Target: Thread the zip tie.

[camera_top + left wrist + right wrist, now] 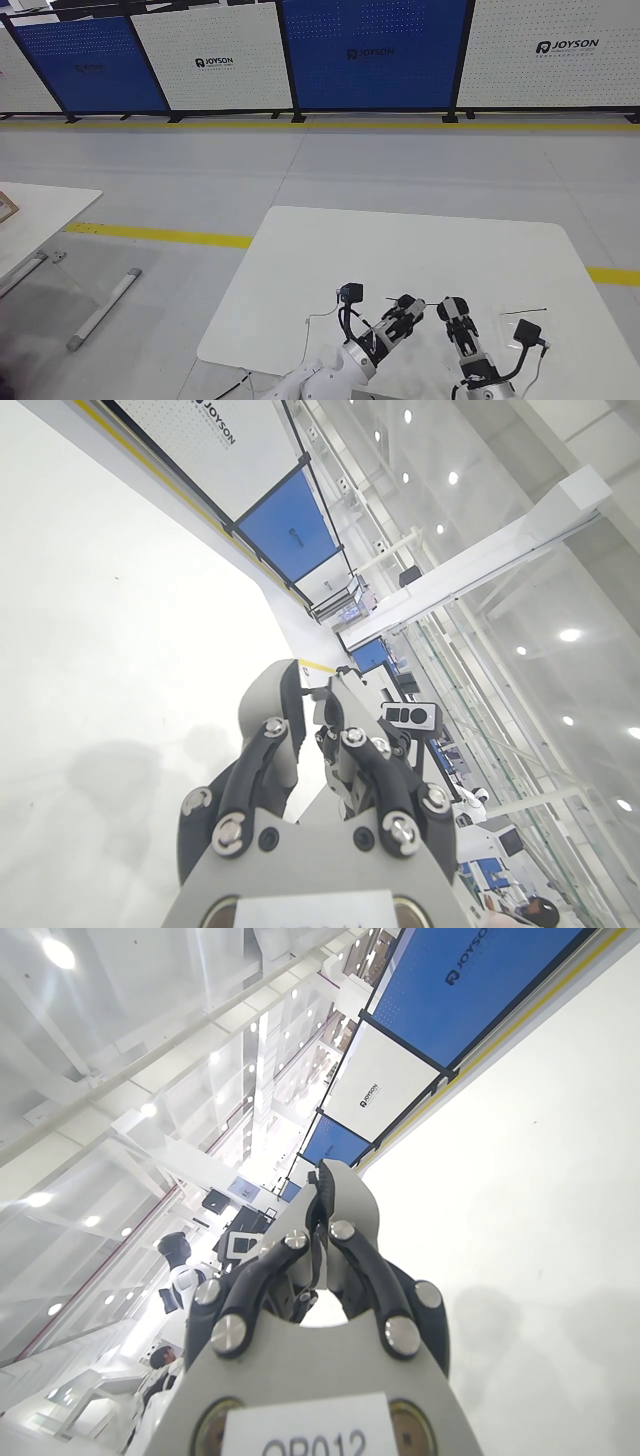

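1. The left gripper [408, 303] [312, 685] is well above the near part of the white table [400, 250]. Its fingers [282, 700] stand a narrow gap apart, and the white surface shows through the gap.
2. A short dark sliver [307, 691] crosses this gap near the tips. It looks like part of the zip tie, but I cannot tell whether it is pinched.
3. The right gripper [452, 305] [320, 1173] is just beside the left one, on its right. Both point away from the robot. Its black pads are pressed together with no gap, and I cannot make out anything clamped between them.
4. The zip tie [523, 312] shows as a thin dark strip held up at the grippers, spanning between them. Another strip lies on the table to the right of the right gripper, near it but not touching, and farther from the left gripper.
5. The table is white with rounded corners.
6. The floor [420, 160] around it is grey, with a yellow line [160, 234] passing behind the table.
7. A second white table [40, 205] stands at the left edge, well apart.
8. At the far side, a row of blue and white partition panels [375, 50] closes the area.
9. In the wrist views, a high white ceiling with round lamps [452, 477] is above.
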Motion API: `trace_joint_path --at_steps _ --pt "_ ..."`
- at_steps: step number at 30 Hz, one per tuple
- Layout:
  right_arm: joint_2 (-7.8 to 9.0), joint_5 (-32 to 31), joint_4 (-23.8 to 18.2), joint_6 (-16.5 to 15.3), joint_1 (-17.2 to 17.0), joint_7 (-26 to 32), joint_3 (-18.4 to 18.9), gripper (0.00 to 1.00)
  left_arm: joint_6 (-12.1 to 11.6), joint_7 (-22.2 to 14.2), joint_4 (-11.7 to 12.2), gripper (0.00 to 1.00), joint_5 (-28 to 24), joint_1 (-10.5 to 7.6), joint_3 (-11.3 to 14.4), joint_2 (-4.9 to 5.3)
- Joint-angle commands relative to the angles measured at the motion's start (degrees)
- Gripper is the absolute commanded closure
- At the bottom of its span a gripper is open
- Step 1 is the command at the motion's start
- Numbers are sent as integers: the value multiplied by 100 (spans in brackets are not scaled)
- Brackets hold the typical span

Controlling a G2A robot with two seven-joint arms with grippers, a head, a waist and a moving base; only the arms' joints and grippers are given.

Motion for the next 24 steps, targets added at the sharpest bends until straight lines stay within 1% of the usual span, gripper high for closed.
trace_joint_path --at_steps 1,3,5,6,8,10,16,17,19,24 --pt "-4 -21 -2 28 2 -27 -2 100 5 22 -7 69 19 -5 -9 -1" --pt "-7 -31 -6 58 4 -56 4 100 0 35 -23 77 21 0 -29 2" --pt "-11 -35 -1 95 12 -82 9 100 -19 55 -37 82 2 15 -61 6" --pt "-14 -32 7 112 19 -92 11 100 -27 63 -43 87 -4 21 -76 8" --pt "-19 -26 23 136 35 -103 7 100 -49 77 -55 89 -17 42 -113 15" --pt "-22 -25 30 141 42 -108 4 100 -68 92 -68 93 -31 64 -156 22" --pt "-30 -49 37 147 43 -120 4 100 -96 77 -101 91 -28 114 -229 40" --pt "-32 -54 37 146 43 -126 3 100 -99 78 -108 92 -29 121 -237 42" --pt "-35 -53 37 141 41 -138 1 100 -102 75 -111 100 -27 128 -243 44" --pt "-44 -36 33 114 35 -154 -5 100 -124 49 -92 100 -26 124 -230 42"
